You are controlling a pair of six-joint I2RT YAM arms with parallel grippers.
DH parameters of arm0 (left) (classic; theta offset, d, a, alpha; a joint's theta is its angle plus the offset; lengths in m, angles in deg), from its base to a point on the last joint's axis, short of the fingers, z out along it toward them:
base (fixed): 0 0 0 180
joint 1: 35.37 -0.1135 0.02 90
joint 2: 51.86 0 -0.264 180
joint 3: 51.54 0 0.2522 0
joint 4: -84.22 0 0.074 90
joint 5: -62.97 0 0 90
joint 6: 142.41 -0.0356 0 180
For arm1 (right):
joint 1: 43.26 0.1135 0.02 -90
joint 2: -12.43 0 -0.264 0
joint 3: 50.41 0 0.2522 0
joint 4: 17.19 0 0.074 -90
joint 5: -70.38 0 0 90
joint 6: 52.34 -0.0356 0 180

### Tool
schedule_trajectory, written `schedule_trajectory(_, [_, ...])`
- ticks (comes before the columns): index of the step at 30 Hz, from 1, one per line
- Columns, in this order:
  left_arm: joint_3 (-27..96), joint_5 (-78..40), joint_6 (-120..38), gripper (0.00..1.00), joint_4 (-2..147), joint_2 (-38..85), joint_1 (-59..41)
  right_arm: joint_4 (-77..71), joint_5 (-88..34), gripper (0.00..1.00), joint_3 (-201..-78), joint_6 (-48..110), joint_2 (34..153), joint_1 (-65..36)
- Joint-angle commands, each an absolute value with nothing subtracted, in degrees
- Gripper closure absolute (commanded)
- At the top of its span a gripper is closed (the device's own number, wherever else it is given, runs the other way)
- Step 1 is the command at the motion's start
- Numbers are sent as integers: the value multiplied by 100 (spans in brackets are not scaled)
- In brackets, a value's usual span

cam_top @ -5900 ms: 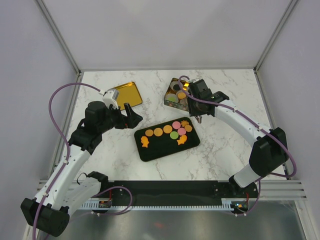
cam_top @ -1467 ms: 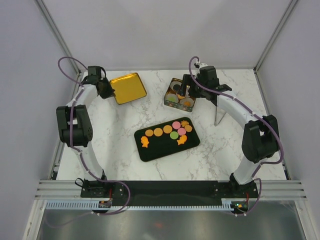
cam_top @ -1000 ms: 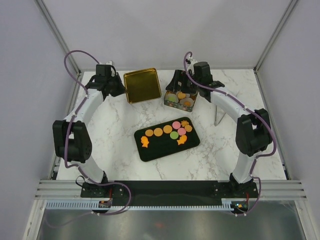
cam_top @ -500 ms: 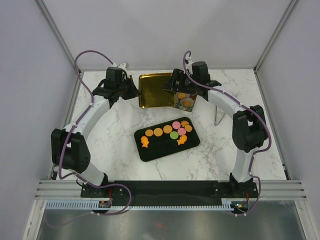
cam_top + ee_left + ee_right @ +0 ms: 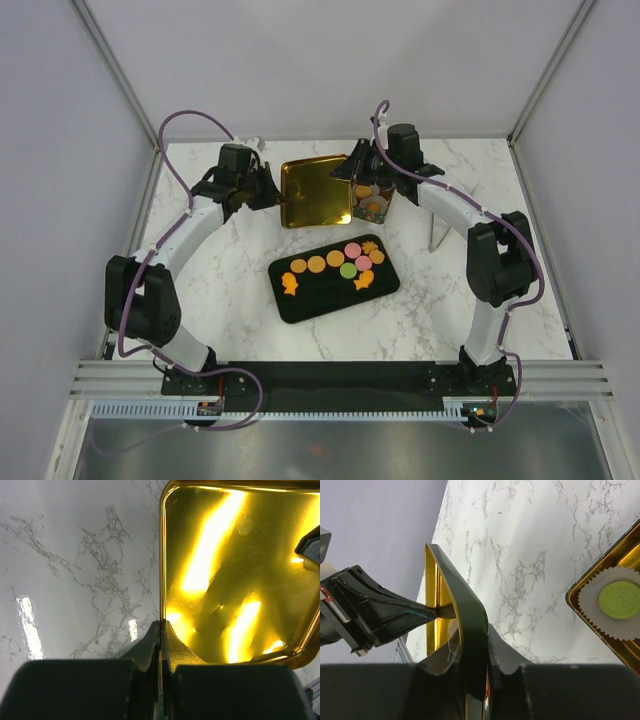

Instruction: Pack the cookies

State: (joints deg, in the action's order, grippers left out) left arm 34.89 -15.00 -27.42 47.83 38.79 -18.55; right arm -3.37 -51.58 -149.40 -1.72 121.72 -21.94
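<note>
Top view looks down; both close wrist views share, seemingly, the gold lid (image 5: 312, 192).

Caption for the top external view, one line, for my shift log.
Left gripper and right gripper grip opposite edges of the gold lid beside the open tin.

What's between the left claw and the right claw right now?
The gold lid: in the top view it spans the gap, left claw gripping one edge, right claw the opposite edge.
</note>
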Motion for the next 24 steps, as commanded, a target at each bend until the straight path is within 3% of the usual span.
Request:
schedule_trajectory(1, [3614,-1350,-2718,98,5112,3691,-1718,-606,-5319,95,-14863,-189,11851,-2155])
schedule_trajectory(3, [3666,-1280,-2692,98,5278,3655,-1691,-606,-5319,100,-14872,-268,11834,-2182])
schedule_trajectory(4, [3675,-1027,-2770,78,6106,3638,-1674,-598,-5310,100,-14907,-286,11825,-2199])
schedule_trajectory(7, [3649,-1086,-2928,49,6088,3445,-1656,-519,-5293,100,-15108,-382,11912,-2322])
schedule_trajectory(9, [3579,-1165,-3052,36,6061,3200,-1630,-352,-5319,100,-15389,-409,12078,-2480])
schedule_trajectory(15, [3377,-1165,-3052,36,6061,2689,-946,255,-5372,100,-15978,-690,12422,-2910])
schedule_trajectory(20, [3132,-1165,-3052,36,6061,2671,372,755,-5381,100,-16594,-813,12695,-3025])
schedule_trajectory(21, [3061,-3584,-6228,20,6671,2688,522,782,-5372,100,-16681,-848,12703,-3043])
schedule_trajectory(24, [2683,-4099,-6830,21,7263,2759,979,835,-5345,100,-16752,-918,12712,-3087])
